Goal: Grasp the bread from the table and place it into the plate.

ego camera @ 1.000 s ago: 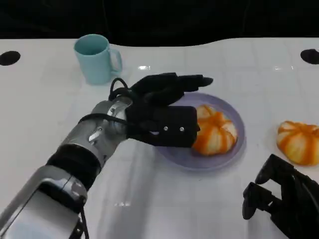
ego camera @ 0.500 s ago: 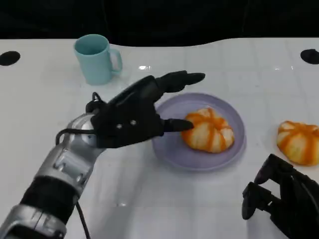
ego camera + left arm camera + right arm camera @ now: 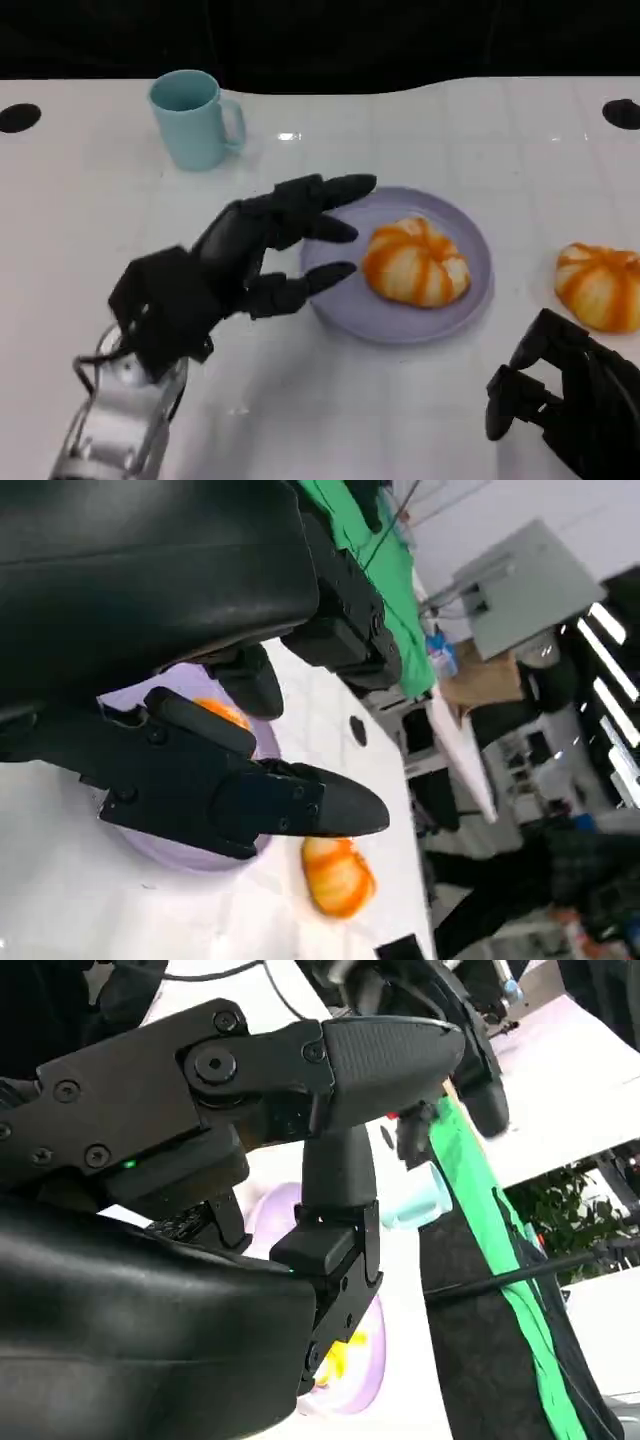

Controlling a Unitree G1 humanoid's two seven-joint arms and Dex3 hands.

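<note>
An orange-striped bread bun (image 3: 416,263) lies inside the lilac plate (image 3: 470,300) at the table's middle. My left hand (image 3: 245,265) hovers just left of the plate with its fingers spread and nothing in them; its fingertips reach the plate's left rim. A second bun (image 3: 598,285) sits on the table at the right edge, also seen in the left wrist view as the bun (image 3: 338,876) beyond the plate (image 3: 185,848). My right hand (image 3: 560,400) rests low at the front right, fingers curled closed, holding nothing.
A light blue mug (image 3: 195,118) stands at the back left. Dark round holes (image 3: 18,116) mark the table's far corners. The right wrist view shows the plate (image 3: 350,1360) and the mug (image 3: 420,1200) past my own fingers.
My left hand has let go of the bun on the plate and drawn back to the left and toward me, fingers spread. The right hand has not moved.
</note>
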